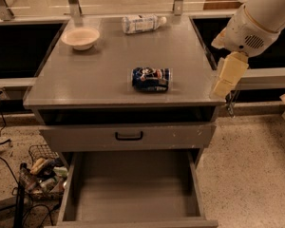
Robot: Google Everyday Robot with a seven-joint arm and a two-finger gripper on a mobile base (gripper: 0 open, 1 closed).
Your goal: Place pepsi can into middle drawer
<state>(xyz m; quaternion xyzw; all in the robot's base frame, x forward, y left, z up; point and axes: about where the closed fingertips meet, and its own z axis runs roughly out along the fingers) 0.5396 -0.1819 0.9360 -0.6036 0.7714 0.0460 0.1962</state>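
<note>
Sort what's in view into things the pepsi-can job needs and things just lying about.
Job: pepsi can on the cabinet top; middle drawer, open; gripper beside the cabinet's right edge.
Lying about: bowl; plastic bottle; floor basket.

The grey cabinet top (109,56) carries a pale bowl (80,37) near its back left corner, a clear bottle (142,23) lying along the back edge, and the pepsi can (151,79) on its side near the front edge. My gripper (221,86) hangs just off the front right corner.
</note>
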